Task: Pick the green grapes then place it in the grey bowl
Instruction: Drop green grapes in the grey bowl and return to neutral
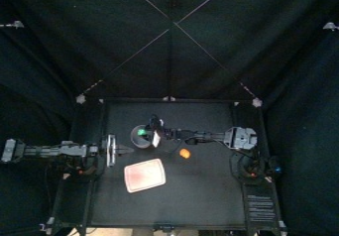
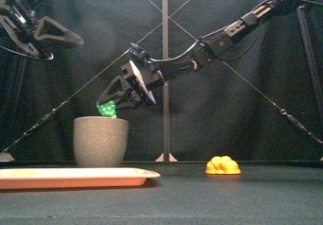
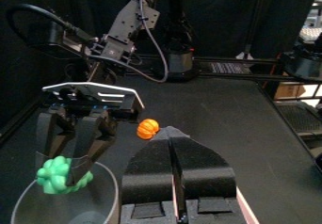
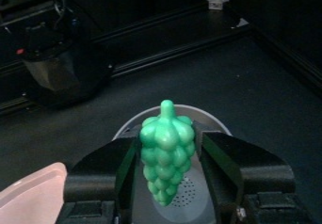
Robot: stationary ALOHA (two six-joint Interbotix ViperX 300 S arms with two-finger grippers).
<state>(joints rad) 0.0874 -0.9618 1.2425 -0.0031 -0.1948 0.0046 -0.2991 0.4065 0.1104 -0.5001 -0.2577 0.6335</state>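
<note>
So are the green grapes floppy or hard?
Probably stiff: the green grapes stick straight out from the right gripper without drooping. Probably light too: a pinch holds them up. The bumpy sides likely resist slipping.

Black table (image 1: 212, 195), three things lying on it.
The grey speckled cup (image 2: 101, 142) stands upright on the table straight below my right pincer (image 2: 116, 101). The flat pink tray (image 2: 76, 178) lies below my pincer and toward the table's front, near the cup but not touching it. A small orange toy (image 2: 224, 164) sits on my arm's side of the pincer, slightly frontward, apart from both cup and tray.
</note>
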